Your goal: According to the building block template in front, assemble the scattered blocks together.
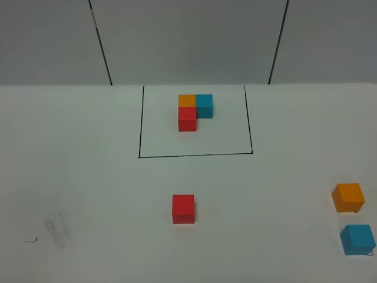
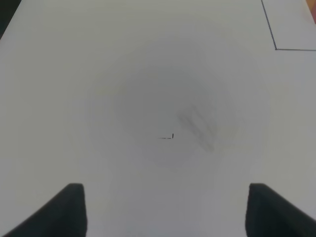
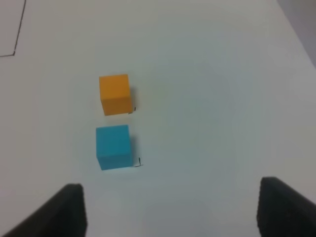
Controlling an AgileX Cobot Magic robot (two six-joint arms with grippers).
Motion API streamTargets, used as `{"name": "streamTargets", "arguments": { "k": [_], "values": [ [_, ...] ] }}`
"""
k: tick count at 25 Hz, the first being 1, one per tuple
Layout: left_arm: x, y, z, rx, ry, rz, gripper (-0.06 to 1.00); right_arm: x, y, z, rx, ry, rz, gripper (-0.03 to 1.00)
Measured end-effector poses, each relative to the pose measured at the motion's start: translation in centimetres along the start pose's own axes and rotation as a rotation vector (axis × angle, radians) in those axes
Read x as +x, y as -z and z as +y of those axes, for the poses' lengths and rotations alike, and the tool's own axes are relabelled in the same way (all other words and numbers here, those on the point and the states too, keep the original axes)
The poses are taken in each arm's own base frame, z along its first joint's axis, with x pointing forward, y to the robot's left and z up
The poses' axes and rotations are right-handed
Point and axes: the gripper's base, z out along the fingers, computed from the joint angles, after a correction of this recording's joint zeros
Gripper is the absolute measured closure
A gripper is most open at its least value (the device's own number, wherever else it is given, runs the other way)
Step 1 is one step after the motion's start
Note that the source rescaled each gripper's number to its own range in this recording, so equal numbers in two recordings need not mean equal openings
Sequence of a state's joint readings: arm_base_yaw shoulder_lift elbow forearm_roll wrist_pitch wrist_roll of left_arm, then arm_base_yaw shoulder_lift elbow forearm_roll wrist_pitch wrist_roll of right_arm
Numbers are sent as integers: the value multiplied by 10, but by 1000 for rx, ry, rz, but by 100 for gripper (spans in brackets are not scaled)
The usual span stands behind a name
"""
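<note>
The building block template (image 1: 188, 115) sits inside a black frame (image 1: 140, 130) at the far side of the white surface (image 1: 88, 177). The red block (image 1: 183, 209) sits alone near the middle. The orange block (image 1: 347, 197) and the blue block (image 1: 357, 239) sit close together on the right, not touching. The left end effector (image 2: 170, 212) and the right end effector (image 3: 173, 210) are both spread apart and hold nothing.

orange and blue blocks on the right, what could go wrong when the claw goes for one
1. The orange block and blue block sit close together with a narrow gap between them, so the open right claw could knock one while closing on the other.
2. In the template, orange sits behind red with blue to orange's right. Swapping the two would put their colours in the wrong places.
</note>
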State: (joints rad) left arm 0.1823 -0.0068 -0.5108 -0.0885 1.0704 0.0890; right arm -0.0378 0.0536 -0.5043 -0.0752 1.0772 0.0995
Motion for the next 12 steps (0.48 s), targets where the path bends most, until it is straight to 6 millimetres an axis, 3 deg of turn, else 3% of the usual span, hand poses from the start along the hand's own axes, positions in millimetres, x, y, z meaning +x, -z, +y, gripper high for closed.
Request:
{"name": "streamTargets", "arguments": {
  "k": [12],
  "values": [
    [0,0,0,0,0,0,34,0,0,2,-19,-40,-2,47]
  ]
}}
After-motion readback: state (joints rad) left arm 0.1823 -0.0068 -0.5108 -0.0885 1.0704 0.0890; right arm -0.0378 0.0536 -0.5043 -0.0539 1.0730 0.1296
